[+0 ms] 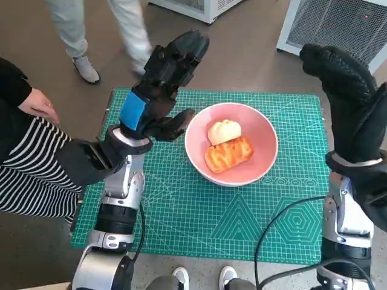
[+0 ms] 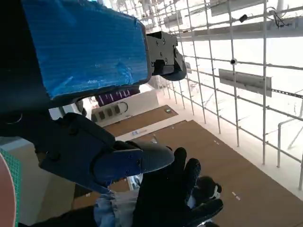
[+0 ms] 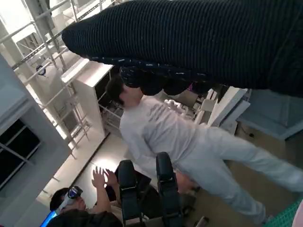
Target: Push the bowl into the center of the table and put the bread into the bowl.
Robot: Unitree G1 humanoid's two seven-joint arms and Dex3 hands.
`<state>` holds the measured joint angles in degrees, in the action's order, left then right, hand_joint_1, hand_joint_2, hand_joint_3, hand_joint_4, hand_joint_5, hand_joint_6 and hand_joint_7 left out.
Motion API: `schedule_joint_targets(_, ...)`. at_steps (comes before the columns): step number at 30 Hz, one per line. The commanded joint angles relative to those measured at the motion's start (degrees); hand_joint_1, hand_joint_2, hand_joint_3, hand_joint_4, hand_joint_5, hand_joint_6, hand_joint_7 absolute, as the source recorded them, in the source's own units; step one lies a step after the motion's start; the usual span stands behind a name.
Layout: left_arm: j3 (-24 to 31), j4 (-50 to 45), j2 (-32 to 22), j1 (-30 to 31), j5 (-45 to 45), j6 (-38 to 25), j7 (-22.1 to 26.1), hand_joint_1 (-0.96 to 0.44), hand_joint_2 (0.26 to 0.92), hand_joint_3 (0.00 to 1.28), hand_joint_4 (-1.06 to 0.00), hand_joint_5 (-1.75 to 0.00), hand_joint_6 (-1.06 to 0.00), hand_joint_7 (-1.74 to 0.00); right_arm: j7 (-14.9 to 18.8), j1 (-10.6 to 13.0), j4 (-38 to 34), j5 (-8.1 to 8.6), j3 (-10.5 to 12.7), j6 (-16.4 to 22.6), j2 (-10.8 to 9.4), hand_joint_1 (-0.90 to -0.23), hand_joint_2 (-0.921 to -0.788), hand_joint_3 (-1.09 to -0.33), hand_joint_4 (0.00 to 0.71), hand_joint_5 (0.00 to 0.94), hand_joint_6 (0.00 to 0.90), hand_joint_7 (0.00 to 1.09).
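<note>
A pink bowl [image 1: 260, 136] sits on the green cutting mat [image 1: 199, 217], a little right of its middle. Inside it lie a pale round bun [image 1: 224, 130] and a glazed golden pastry [image 1: 228, 154], touching each other. My left hand [image 1: 160, 87] is raised above the mat just left of the bowl, fingers apart and holding nothing; its blue-taped back [image 2: 85, 47] fills the left wrist view. My gloved right hand [image 1: 347, 90] is lifted at the mat's right edge, fingers stretched out and empty. The glove [image 2: 175, 194] shows spread in the left wrist view and forms a dark band [image 3: 189, 42] in the right wrist view.
A person in a striped top sits at the left, one hand [image 1: 37, 104] close to the mat's corner. Another person's legs [image 1: 103, 30] stand beyond the table. White cabinets [image 1: 338, 24] stand at the far right. A black cable [image 1: 284, 223] hangs over the mat's near right part.
</note>
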<state>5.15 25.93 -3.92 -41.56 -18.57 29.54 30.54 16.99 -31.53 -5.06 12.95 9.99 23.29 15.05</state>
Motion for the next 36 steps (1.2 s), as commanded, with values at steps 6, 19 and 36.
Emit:
schedule_joint_targets(6, 0.54, -0.97, 0.17, 0.76, -0.32, 0.39, -0.11, -0.57, 0.716, 0.6, -0.11, -0.07, 0.0, -0.57, -0.48, 0.73, -1.59, -1.4, -0.1, 0.46, -0.06, -0.707, -0.921, -0.62, 0.166, 0.0, 0.074, 0.46)
schedule_joint_targets(19, 1.6, -0.31, -0.06, 1.68, -1.45, 1.34, 0.97, -0.55, 0.719, 0.54, -0.07, -0.13, 0.0, -0.56, -0.58, 0.88, -1.93, -2.31, -0.7, 1.13, -0.36, -0.708, -0.921, -0.649, 0.164, 0.0, 0.057, 0.45)
schedule_joint_targets(36, 1.67, -1.39, 0.14, 2.36, -1.71, 1.33, 1.4, -0.57, 0.77, 0.42, -0.03, -0.2, 0.0, -0.55, 0.21, 1.17, -2.25, -0.35, -0.98, 0.95, -1.14, -0.714, -0.921, -0.659, 0.162, 0.004, 0.043, 0.44)
